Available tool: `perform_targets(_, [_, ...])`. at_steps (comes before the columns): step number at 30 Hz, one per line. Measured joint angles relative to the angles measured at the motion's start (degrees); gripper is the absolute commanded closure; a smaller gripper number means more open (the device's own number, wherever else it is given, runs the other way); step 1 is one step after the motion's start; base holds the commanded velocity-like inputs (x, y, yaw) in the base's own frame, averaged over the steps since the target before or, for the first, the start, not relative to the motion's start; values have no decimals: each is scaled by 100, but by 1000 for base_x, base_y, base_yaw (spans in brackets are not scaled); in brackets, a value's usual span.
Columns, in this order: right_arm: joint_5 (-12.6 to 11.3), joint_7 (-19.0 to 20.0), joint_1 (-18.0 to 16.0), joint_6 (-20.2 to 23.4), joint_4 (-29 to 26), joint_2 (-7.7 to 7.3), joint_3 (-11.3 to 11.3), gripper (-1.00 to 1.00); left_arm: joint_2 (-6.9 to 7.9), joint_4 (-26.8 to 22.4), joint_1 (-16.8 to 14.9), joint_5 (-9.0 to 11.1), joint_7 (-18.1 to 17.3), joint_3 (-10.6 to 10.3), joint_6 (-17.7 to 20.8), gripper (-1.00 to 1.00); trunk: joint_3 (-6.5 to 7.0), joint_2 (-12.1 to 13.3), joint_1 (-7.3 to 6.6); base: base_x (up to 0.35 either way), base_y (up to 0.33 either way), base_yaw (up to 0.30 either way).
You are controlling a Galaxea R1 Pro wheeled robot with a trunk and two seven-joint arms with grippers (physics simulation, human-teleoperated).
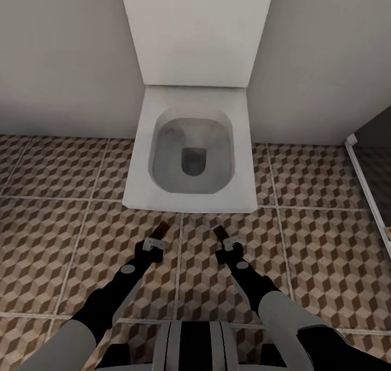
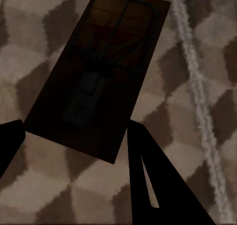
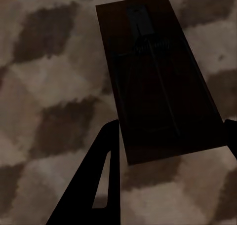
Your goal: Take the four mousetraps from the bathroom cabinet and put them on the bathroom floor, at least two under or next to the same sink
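Tiled floor [image 1: 65, 241]; both pincers [image 1: 159, 234] [image 1: 221, 236] w/ mousetraps [image 2: 98, 72] [image 3: 160, 82].

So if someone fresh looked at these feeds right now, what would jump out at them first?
First, the white toilet, lid up, dead ahead against the wall on the cube-patterned bathroom floor. Next, the two arms reaching toward it, each with a mousetrap between its fingers: one in the left gripper, seen close in the left wrist view, and one in the right gripper, seen close in the right wrist view.

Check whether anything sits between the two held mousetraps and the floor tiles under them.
Nothing visible does. The left gripper and right gripper each hold a mousetrap over bare floor, just short of the toilet.
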Motion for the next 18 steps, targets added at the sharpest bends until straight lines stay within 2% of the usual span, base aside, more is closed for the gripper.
perform_targets(18, [0, 2, 4, -10, 3, 0, 0, 100, -52, 149, -1, -2, -1, 1, -5, 100, 0, 0, 0, 0, 0, 0])
